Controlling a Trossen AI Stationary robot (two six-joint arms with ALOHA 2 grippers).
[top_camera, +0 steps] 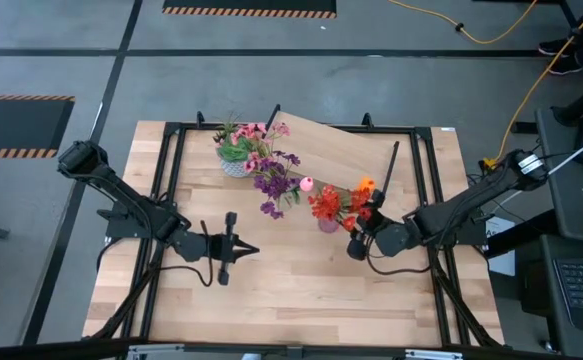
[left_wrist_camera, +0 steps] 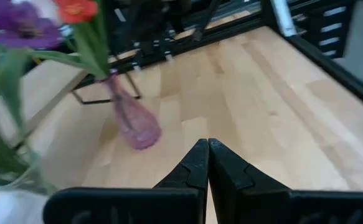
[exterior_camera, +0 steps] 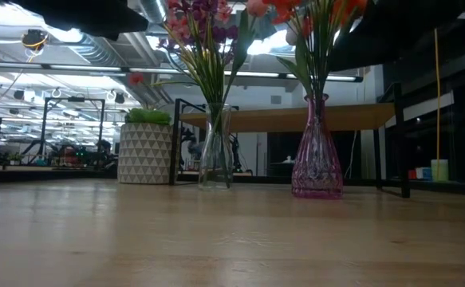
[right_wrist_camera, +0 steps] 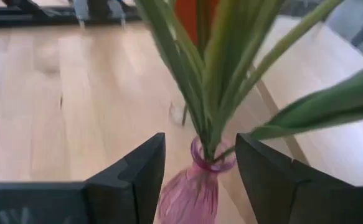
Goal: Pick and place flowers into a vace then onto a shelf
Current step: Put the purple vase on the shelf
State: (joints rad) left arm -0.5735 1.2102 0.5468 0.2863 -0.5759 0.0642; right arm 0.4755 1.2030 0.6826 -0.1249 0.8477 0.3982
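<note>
Pink vase (right_wrist_camera: 192,186): it is standing on the table (top_camera: 301,290) just in front of the shelf (top_camera: 331,152), holding the red-orange flowers (top_camera: 329,203) upright.
My right gripper (right_wrist_camera: 200,168): I am holding it part open around the vase neck, one finger on each side, not touching yet, I think so I can grab and lift it.
Clear vase (exterior_camera: 214,147): it is standing beside the pink one, holding the pink and purple flowers (top_camera: 271,170).
My left gripper (top_camera: 233,247): I am keeping it closed and empty over bare table, well apart, out of the way.
Potted plant (exterior_camera: 146,150): it is sitting at the back.
</note>
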